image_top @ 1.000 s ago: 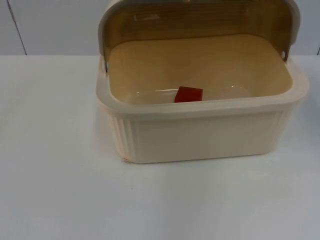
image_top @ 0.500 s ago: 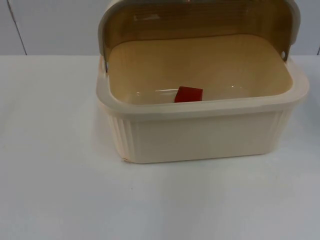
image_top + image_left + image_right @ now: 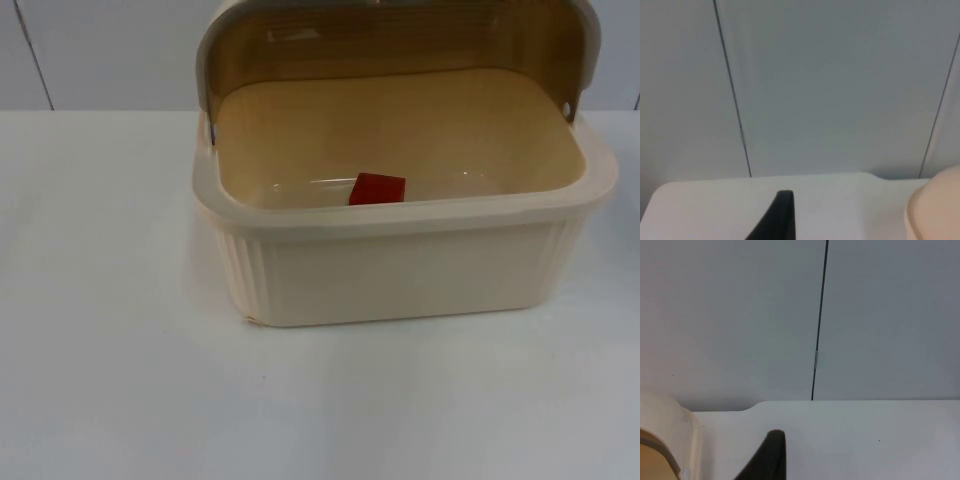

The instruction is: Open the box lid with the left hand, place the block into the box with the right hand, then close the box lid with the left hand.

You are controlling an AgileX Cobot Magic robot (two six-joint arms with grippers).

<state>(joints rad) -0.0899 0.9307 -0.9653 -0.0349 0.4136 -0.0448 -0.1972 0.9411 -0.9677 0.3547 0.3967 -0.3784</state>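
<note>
Cream ribbed box (image 3: 400, 265) on white table (image 3: 110, 380), roll-top lid (image 3: 400, 35) with amber panel swung up and back, fully open. Red block (image 3: 377, 188) lying on box floor just behind front wall, so opening and placing judged done; closing lid remains, job for left arm. Left gripper (image 3: 776, 220) pulled off to box's left side, low over table, facing grey partition wall (image 3: 840, 85), box corner (image 3: 935, 210) just beside it; right gripper (image 3: 767, 455) likewise off to box's right. Both apparently waiting. One black fingertip visible per gripper: cannot tell whether jaws apart or together
</note>
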